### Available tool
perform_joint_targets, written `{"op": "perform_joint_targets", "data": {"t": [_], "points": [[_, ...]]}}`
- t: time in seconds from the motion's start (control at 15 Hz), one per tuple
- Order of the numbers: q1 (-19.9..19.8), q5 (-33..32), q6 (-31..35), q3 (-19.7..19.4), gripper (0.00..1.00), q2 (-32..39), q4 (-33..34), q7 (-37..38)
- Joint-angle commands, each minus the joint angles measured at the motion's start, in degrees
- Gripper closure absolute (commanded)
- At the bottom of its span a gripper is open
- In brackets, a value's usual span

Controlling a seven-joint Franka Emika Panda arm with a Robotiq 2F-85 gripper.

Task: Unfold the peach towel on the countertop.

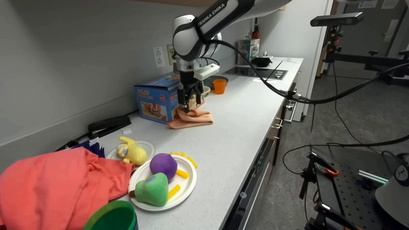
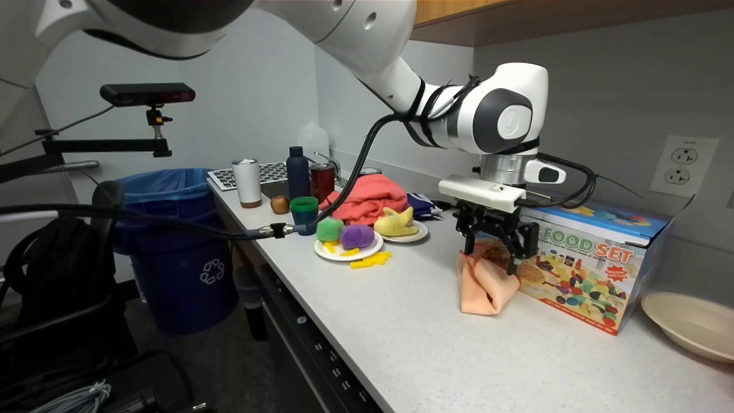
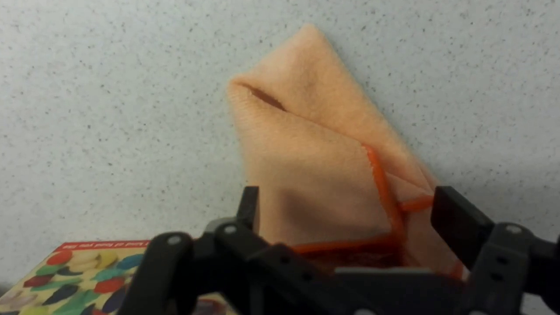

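Observation:
The peach towel (image 1: 197, 119) lies folded and bunched on the grey-white countertop (image 1: 233, 127), close against the box. In the wrist view the towel (image 3: 306, 153) shows overlapping layers with orange-red hems, one fold pointing away from the gripper. My gripper (image 2: 490, 263) hangs just over the towel (image 2: 486, 291), fingers pointing down and spread wide. Cloth shows between the fingertips in the wrist view, with neither finger pinching it. Whether a fingertip touches the cloth, I cannot tell. The gripper's own body hides the towel's near part in the wrist view.
A blue food-set box (image 2: 585, 269) stands right beside the gripper, along the wall. An orange cup (image 1: 219, 86) and a beige bowl (image 2: 694, 324) are past it. Toward the opposite end sit a plate (image 1: 191, 188) of toy food and a coral-red cloth heap (image 1: 60, 188).

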Motion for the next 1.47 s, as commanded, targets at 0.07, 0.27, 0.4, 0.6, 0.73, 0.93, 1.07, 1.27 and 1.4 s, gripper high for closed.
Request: {"op": "perform_joint_targets", "data": {"t": [0.07, 0.27, 0.4, 0.6, 0.73, 0.93, 1.07, 1.27, 1.4], "points": [[-2.0, 2.6, -2.7, 0.9, 0.0, 5.1, 5.2, -1.7], [-3.1, 4.9, -4.5, 1.5, 0.0, 5.8, 4.6, -2.3], [-3.7, 6.0, -6.2, 1.7, 0.0, 5.6, 3.4, -2.8], [-4.2, 6.7, -8.1, 1.7, 0.0, 3.8, 1.2, -3.8], [-4.5, 6.7, -9.1, 1.3, 0.0, 2.8, 0.5, -4.4], [-4.2, 4.6, -6.9, -0.2, 0.0, -1.5, -5.6, -4.5], [-3.6, 2.5, -5.1, -1.4, 0.0, -3.8, -9.1, -4.5], [-2.8, -0.8, -1.5, -2.0, 0.0, -7.6, -13.4, -4.9], [-2.3, -2.0, 1.2, -1.4, 0.0, -10.7, -16.4, -5.9]]}}
